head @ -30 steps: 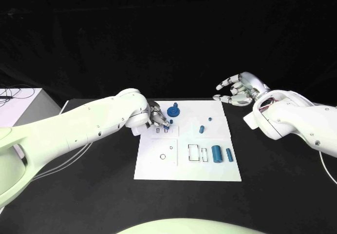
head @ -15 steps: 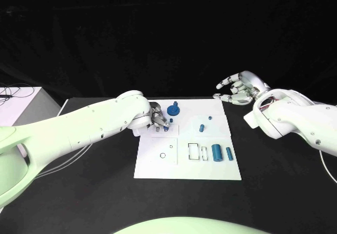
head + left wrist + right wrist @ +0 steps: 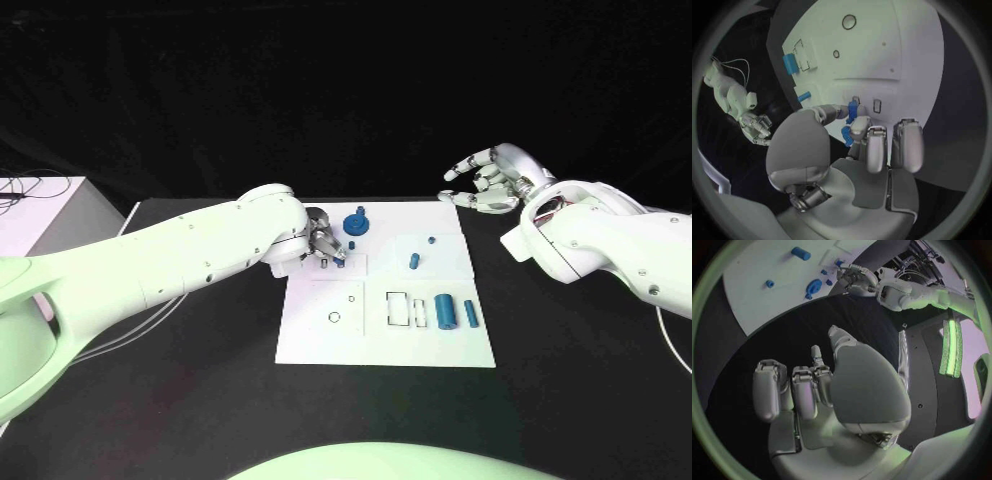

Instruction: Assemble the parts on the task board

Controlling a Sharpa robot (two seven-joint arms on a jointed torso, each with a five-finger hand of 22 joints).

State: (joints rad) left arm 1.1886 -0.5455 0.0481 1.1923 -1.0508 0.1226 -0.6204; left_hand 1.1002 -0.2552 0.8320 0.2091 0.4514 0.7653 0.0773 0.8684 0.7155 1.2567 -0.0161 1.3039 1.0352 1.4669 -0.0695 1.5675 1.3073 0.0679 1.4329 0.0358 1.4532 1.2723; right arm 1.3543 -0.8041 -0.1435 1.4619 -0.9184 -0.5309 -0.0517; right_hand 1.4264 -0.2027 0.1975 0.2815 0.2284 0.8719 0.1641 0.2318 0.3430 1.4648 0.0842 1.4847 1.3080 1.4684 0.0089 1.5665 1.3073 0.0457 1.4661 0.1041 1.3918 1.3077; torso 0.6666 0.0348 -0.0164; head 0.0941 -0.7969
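Left hand (image 3: 320, 243) has crept slightly toward the board's middle, small blue plastic peg (image 3: 852, 107) pinched between its fingertips (image 3: 858, 128) over the white task board (image 3: 385, 340). Right hand (image 3: 493, 180) hovers off the board, fingers loosely curled, holding nothing.

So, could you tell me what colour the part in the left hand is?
Blue part; clearest in the left wrist view.
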